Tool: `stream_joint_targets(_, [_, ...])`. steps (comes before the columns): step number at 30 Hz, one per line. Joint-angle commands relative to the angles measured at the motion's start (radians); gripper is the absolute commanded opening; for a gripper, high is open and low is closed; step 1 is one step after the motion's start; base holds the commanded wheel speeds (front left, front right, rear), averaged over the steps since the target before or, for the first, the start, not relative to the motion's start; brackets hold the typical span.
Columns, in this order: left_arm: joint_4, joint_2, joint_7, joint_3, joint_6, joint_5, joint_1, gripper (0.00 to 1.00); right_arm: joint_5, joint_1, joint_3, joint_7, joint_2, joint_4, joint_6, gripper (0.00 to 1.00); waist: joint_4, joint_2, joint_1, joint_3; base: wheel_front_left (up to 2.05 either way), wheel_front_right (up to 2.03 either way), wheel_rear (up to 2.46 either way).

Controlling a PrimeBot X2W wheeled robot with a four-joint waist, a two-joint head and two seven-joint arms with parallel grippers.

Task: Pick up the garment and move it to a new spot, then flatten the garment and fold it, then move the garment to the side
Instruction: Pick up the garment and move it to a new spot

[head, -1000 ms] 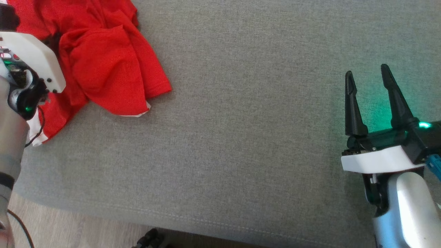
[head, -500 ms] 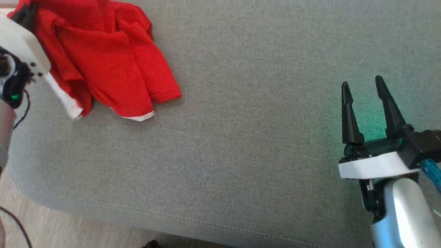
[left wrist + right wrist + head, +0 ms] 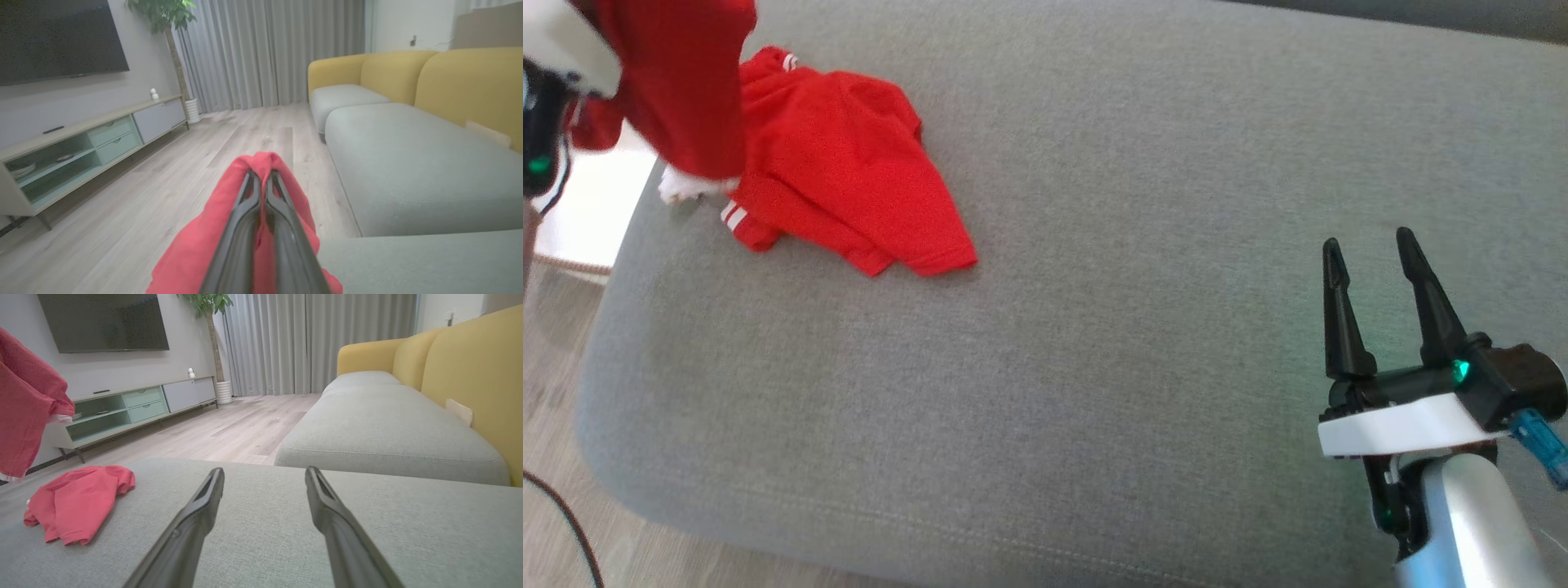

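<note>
A red garment (image 3: 841, 175) with white trim lies on the grey sofa cushion (image 3: 1094, 327) at its far left corner. Another red garment (image 3: 682, 90) hangs in the air from my left arm at the top left of the head view. In the left wrist view my left gripper (image 3: 261, 174) is shut on a fold of the red fabric (image 3: 192, 249), which drapes around both fingers. My right gripper (image 3: 1368, 245) hovers open over the cushion's right side, far from both garments, with nothing between its fingers. The right wrist view has the hanging garment (image 3: 24, 408) and the lying one (image 3: 77, 502).
The cushion's rounded left corner (image 3: 613, 384) drops to wooden floor (image 3: 556, 343), where a dark cable (image 3: 580, 539) runs. A second grey cushion (image 3: 388, 433) with yellow backrests (image 3: 470, 375) stands beyond. A TV cabinet (image 3: 135, 404) lines the far wall.
My left gripper has risen with one garment, so it now hangs in the air while the other lies on the cushion. The head camera has shifted. The right gripper stays open.
</note>
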Motion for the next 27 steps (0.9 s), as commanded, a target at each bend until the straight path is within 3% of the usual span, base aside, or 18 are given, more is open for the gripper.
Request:
stream_joint_targets(1, [-0.050, 0.050, -0.010, 0.040, 0.002, 0.004, -0.060, 0.00, 0.006, -0.008, 0.025, -0.015, -0.003, -0.025, -0.001, 1.00, -0.012, 0.0000, 0.0000, -0.015, 0.00, 0.00, 0.00])
stream_joint_targets(12, [-0.372, -0.033, 0.081, 0.000, 0.039, -0.044, 0.031, 0.00, 0.054, -0.027, 0.036, -0.038, -0.003, -0.004, -0.001, 1.00, -0.141, 0.0000, 0.0000, -0.055, 0.00, 0.00, 0.00])
stream_joint_targets(18, [-0.540, -0.092, 0.152, -0.062, 0.078, -0.054, 0.106, 0.00, 0.091, -0.048, 0.074, -0.045, -0.003, -0.015, -0.001, 1.00, -0.296, 0.0000, 0.0000, -0.050, 0.00, 0.00, 0.00])
stream_joint_targets(27, [-0.578, -0.154, 0.178, -0.128, 0.120, -0.039, 0.161, 0.00, 0.141, -0.057, 0.126, -0.048, -0.003, -0.044, -0.001, 1.00, -0.496, 0.0000, 0.0000, -0.022, 0.00, 0.00, 0.00])
